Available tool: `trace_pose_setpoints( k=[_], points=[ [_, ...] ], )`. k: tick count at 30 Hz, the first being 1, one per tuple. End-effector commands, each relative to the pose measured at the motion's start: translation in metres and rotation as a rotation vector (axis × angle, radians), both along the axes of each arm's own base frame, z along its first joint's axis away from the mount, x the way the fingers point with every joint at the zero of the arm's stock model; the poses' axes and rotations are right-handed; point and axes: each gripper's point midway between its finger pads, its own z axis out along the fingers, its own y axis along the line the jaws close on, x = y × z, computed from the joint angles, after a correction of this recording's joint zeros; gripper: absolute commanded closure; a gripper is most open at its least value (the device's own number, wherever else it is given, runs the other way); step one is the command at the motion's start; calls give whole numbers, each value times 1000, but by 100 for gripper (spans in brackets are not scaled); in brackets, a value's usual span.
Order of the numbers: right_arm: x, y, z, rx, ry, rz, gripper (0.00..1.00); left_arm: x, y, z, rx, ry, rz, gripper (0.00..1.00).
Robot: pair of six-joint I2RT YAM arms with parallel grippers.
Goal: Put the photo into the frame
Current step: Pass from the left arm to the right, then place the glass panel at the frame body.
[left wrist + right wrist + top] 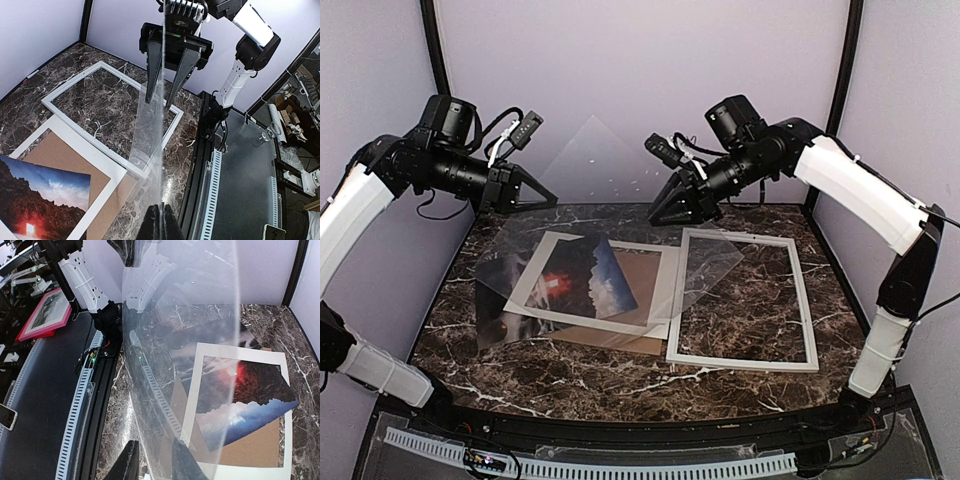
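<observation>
Left arm [350, 215]: white shells, black joints, black cables.
Right arm [865, 190]: white shells, black joints.
Left end effector [552, 203]: black wedge.
Right end effector [655, 216]: black wedge.
</observation>
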Motion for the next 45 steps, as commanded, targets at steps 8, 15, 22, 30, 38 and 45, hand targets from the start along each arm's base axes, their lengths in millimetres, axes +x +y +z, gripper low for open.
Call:
trace_pose_setpoints(
  k=[8, 15, 22, 30, 38, 45],
  points=[
    [8, -1, 26, 75, 18, -45, 99, 1, -1, 3, -2, -41, -5, 99],
    [19, -19, 42, 170, 108, -155, 100, 26, 7, 12, 23, -127, 128, 62],
    [32, -57, 59, 209, 240, -390, 100, 80, 37, 25, 91, -256, 462, 30],
    [67, -121, 55, 209, 446, -784, 100, 144, 87, 11, 229, -263, 892, 13],
    [90, -138, -8, 158, 603, -1003, 100, 159, 85, -7, 204, -221, 957, 4],
    [113, -175, -119, 60, 758, -1147, 100, 161, 60, -35, 170, -144, 859, 2]
  ],
)
